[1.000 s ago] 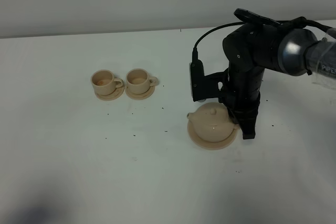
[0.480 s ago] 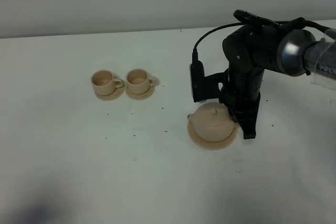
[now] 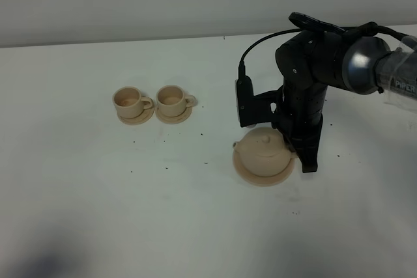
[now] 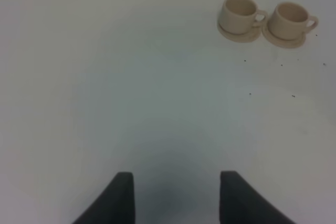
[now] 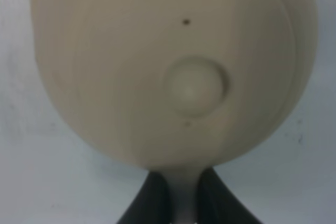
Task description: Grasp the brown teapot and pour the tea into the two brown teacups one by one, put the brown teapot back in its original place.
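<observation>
— So, where are we?

— At the first step, the grasp. The right gripper [image 5: 184, 198] is pinched all but shut on the teapot [image 3: 263, 152] by its handle [image 5: 184, 179]. The wrist view shows a thin beige strip between the two dark fingers. The pot sits on its plate [image 3: 262, 180] with the lid on, and the spout [image 3: 237, 144] points toward the cups' side.

— Is it off the plate?

— Not that I can see. From the high view it looks seated.

— And the left side?

— The left gripper [image 4: 176, 195] hangs over bare table [image 4: 105, 77], jaws part open, holding nothing. The near cup [image 3: 171, 97] and far cup [image 3: 131, 100] stand side by side, well apart from the pot.

— What comes next?

— I judge a straight lift clear of the plate, then a carry across to the near cup and a tip spout-down. The hold is only on a thin loop, so the pot may swing — I'd go slowly and keep it level until the spout is over the rim.
</observation>
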You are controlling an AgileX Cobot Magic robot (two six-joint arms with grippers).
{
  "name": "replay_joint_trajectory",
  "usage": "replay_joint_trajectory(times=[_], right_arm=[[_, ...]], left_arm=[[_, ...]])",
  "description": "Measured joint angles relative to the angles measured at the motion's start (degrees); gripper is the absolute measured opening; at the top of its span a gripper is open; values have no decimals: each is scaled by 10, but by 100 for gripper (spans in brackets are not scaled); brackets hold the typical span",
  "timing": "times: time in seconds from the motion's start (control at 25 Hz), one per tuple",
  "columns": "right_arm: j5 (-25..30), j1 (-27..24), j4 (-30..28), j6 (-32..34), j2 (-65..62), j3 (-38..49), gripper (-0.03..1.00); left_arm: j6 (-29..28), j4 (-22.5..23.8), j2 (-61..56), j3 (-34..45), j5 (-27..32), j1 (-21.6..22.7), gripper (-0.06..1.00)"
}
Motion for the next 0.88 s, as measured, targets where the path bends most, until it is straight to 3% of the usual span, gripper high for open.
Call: replay_joint_trajectory(times=[0.88], right_arm=[[12, -17, 58, 14, -13, 2, 11]], left_arm=[[-1, 0, 0, 0, 0, 0, 40]])
